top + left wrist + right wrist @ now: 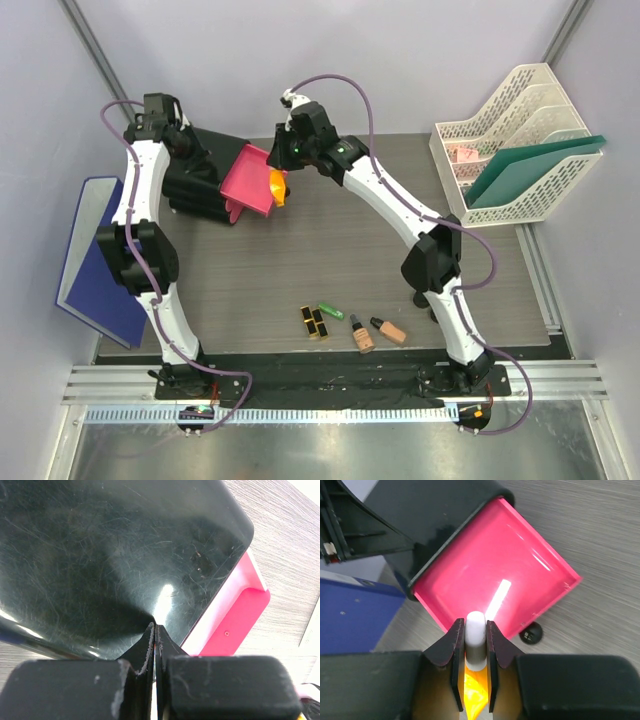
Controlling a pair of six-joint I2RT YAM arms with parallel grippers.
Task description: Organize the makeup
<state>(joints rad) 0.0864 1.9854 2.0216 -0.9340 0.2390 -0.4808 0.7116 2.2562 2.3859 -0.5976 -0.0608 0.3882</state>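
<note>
Orange tube (475, 640) gripped in right pincer (474, 626), cap aimed at open pink drawer (495, 565), counter's far-left; likely lining up a drop-in. Left pincer (154, 632) clenched empty, tips against black box (100, 555), probably bracing it. Lipsticks (315, 322), green tube (331, 311), foundation bottles (362, 336) lie by near edge.

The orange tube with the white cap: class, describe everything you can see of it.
The orange tube is small, glossy and plastic-looking, with a rounded white cap. The right gripper holds it at the cap end between two black fingers, the orange body trailing back under the gripper. Its cap points toward the near rim of the pulled-out pink drawer. Only the fingers seem to touch it; it hangs above the table at that drawer's edge.
</note>
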